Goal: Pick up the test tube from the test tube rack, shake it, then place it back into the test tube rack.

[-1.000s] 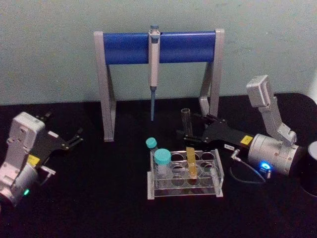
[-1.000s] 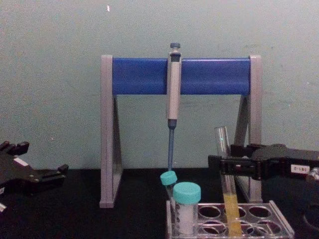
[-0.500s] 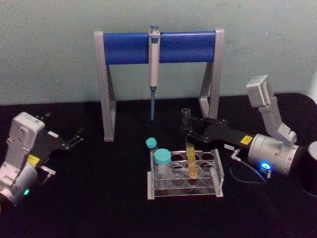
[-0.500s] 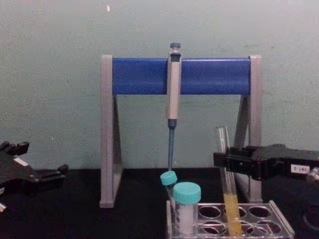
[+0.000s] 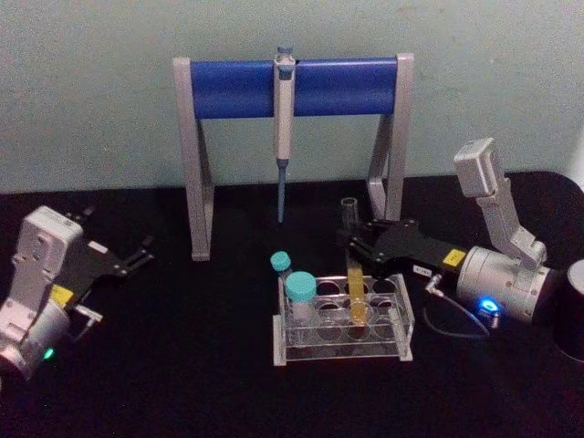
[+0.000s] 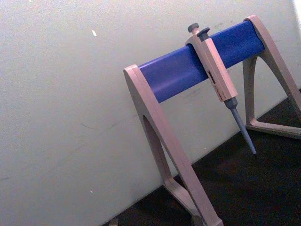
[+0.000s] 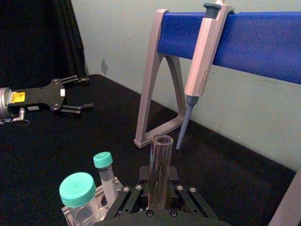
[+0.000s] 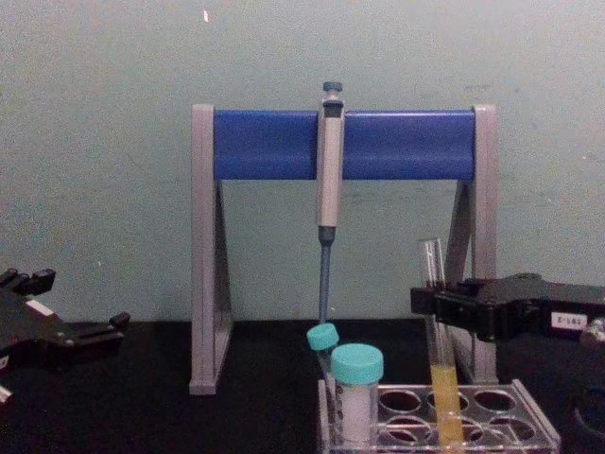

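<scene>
The test tube (image 5: 350,260) is a long clear glass tube with yellow-orange liquid at the bottom. It stands slightly tilted with its lower end in a hole of the clear test tube rack (image 5: 279,339). My right gripper (image 5: 352,245) reaches in from the right and is shut on the tube's upper half, above the rack. From the chest, the test tube (image 8: 437,331) rises out of the rack (image 8: 531,416), and the right gripper (image 8: 435,301) holds it. In the right wrist view the tube (image 7: 159,165) stands between the right gripper's (image 7: 158,194) jaws. My left gripper (image 5: 139,254) rests open at the far left.
Two teal-capped vials (image 5: 298,294) stand in the rack's left side. Behind the rack is a grey-and-blue pipette stand (image 5: 228,88) with a pipette (image 5: 283,109) hanging from it. A black cylinder (image 5: 573,310) sits at the right edge. A cable (image 5: 447,321) lies by the right arm.
The right gripper's fingers have shut around the test tube. The tube has shifted a little to the right, and the rack has shifted slightly with it. The left arm is unmoved.
</scene>
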Motion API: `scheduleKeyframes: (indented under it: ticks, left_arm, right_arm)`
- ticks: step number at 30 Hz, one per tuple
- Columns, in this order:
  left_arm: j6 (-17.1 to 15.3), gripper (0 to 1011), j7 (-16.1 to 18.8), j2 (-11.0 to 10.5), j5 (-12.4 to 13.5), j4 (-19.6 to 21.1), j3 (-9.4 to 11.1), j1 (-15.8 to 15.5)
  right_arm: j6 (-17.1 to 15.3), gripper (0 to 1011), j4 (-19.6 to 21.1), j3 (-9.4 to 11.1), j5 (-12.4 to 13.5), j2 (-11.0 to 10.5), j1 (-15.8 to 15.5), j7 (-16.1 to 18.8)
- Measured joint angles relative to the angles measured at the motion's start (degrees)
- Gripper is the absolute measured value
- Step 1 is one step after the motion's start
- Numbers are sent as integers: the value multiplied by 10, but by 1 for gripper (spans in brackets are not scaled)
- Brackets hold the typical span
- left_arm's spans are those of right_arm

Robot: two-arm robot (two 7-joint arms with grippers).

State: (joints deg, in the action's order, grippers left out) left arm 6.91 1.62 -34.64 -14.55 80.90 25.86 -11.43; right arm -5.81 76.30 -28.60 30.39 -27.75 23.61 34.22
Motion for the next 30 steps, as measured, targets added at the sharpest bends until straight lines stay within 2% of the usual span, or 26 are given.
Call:
scheduleKeyframes:
  ticks: [20, 30]
  left_arm:
    - [0, 1001, 0, 0, 0, 0, 0, 0]
    - [0, 1001, 0, 0, 0, 0, 0, 0]
  right_arm:
    - [2, 233, 1, 0, 0, -1, 0, 1]
    - [19, 233, 33, 10, 18, -12, -12, 14]
